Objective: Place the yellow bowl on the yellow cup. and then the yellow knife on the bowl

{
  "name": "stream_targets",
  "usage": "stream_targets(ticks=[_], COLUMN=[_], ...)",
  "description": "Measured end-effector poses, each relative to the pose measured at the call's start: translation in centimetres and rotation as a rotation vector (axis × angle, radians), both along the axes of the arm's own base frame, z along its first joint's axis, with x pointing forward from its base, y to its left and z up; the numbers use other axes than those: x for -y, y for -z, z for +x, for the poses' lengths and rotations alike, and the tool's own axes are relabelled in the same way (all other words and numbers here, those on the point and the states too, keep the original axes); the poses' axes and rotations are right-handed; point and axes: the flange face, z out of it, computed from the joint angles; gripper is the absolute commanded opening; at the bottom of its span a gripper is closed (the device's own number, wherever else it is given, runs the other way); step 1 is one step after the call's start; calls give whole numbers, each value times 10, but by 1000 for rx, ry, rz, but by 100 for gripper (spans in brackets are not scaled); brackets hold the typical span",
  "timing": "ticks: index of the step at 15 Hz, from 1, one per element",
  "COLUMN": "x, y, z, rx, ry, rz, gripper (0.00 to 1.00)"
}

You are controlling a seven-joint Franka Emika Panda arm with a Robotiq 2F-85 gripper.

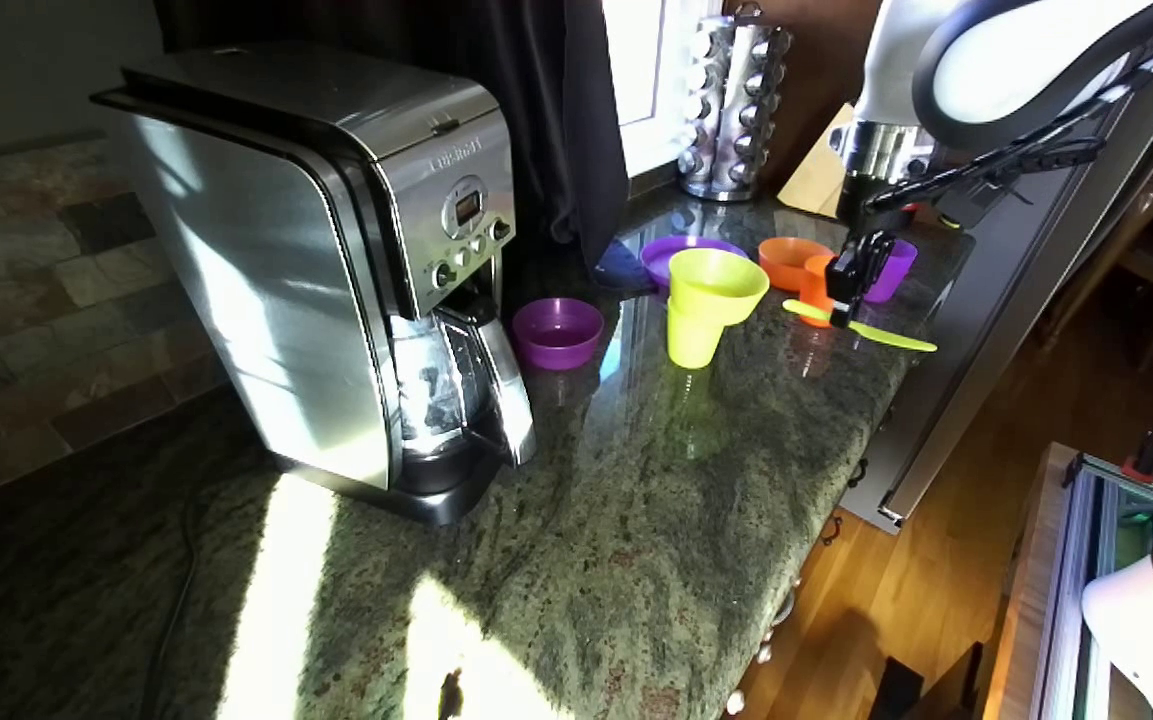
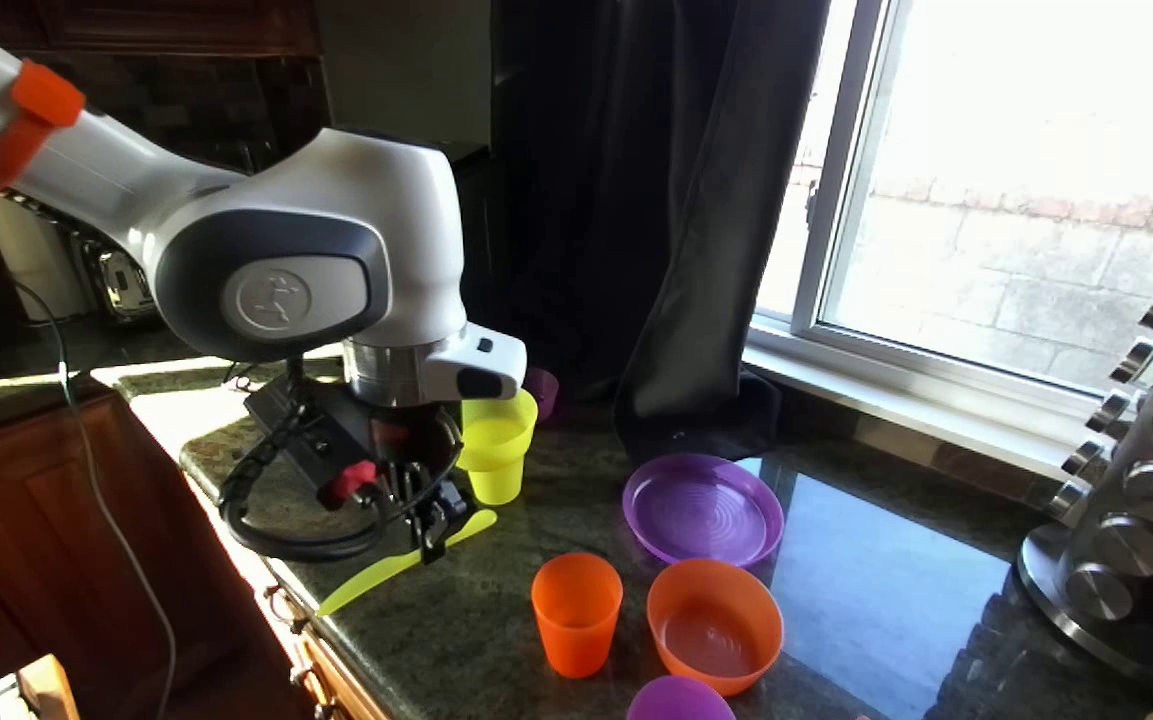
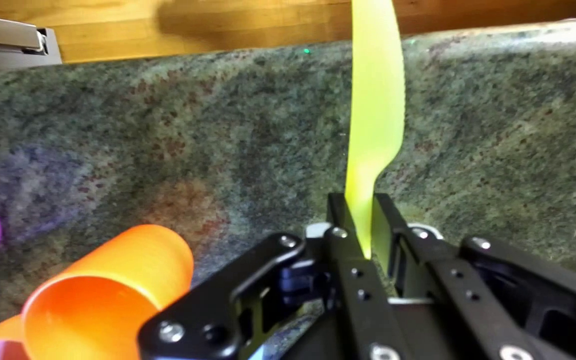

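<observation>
While gleaming bright in patches, countertop (image 1: 666, 520): spread out speckled green.
Gripper (image 3: 360, 204): pinched narrow, loaded!
Yellow bowl (image 1: 721, 285): sat mouth-up, top of the stack!
Yellow cup (image 1: 693, 337): stood upright beneath that bowl.
Yellow knife (image 3: 377, 100): jutted from the jaws, clamped by the handle!

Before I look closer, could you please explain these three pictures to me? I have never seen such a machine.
The machine is a robot arm. Two pictures are taken from outside it, from different places. The wrist view is taken from the arm itself, looking down past its pincer at the counter. The pincer holds a knife by its handle. On the counter, a yellow bowl sits on top of a yellow cup. Also there are an orange cup, an orange bowl, a purple plate, a purple cup, a purple bowl and a coffee maker.
</observation>
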Motion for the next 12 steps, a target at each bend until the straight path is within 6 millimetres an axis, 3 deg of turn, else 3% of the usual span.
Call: stream_targets(ticks=[5, 12], x=[13, -7], y=[-48, -103], z=[-13, -7], rx=[79, 213], ry=[50, -5], rz=[-24, -36], gripper=[4, 4])
